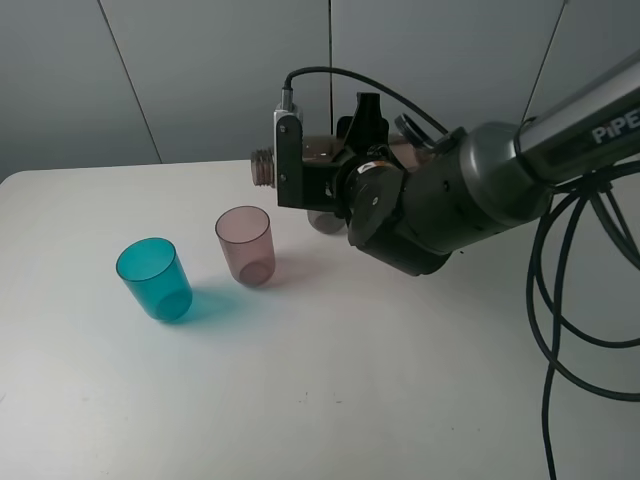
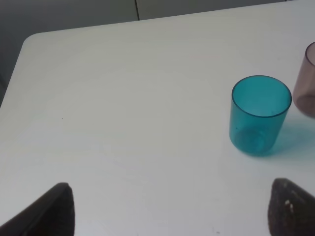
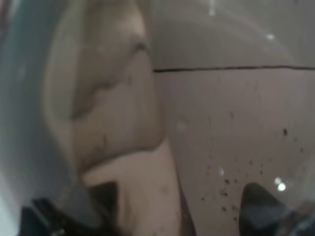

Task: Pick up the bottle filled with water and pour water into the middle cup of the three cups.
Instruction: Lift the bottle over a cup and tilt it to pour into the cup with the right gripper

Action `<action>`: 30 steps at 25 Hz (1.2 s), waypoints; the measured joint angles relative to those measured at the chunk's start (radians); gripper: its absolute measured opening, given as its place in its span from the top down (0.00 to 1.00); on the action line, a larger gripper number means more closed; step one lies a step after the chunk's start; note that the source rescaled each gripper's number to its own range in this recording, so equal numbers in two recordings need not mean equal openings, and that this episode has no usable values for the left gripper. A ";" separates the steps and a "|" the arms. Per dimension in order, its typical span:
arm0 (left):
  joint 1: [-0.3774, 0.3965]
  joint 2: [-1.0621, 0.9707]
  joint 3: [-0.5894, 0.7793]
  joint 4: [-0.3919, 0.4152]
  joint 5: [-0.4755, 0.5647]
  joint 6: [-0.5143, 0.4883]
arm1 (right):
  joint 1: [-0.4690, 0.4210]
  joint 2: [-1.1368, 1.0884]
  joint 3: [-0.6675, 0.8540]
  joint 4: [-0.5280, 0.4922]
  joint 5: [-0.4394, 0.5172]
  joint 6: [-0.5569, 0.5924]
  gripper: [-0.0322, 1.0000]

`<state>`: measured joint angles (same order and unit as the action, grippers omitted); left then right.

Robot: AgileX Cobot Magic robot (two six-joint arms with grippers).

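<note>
Left gripper point(image 2: 172, 216): fingers spread, empty, over the table point(image 1: 330, 400) left of the middle cup point(image 1: 246, 245).
Teal cup point(image 1: 153, 278): upright, just left of the middle cup.
Bottle point(image 1: 263, 168): held sideways off the table, neck toward the middle cup.
Grey cup point(image 1: 322, 222): right of the middle cup, largely hidden by the wrist.
Right gripper point(image 1: 345, 150): clamped on the bottle.

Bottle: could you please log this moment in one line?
right gripper: shut on bottle, tipped level near pink cup | stream: none seen | left gripper: open
</note>
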<state>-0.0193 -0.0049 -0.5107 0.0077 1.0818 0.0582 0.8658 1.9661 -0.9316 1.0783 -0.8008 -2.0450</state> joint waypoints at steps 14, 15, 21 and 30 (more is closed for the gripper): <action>0.000 0.000 0.000 0.004 0.000 0.000 | 0.000 0.056 -0.080 0.006 0.042 -0.027 0.95; 0.000 0.000 0.000 0.004 0.000 0.000 | 0.000 0.056 -0.080 0.006 0.042 -0.030 0.95; 0.000 0.000 0.000 0.004 0.000 0.000 | 0.000 0.056 -0.080 0.006 0.042 -0.045 0.95; 0.000 0.000 0.000 0.004 0.000 0.000 | 0.000 0.056 -0.080 0.006 0.028 -0.045 0.95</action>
<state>-0.0193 -0.0049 -0.5107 0.0115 1.0818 0.0582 0.8658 2.0217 -1.0121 1.0846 -0.7726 -2.0896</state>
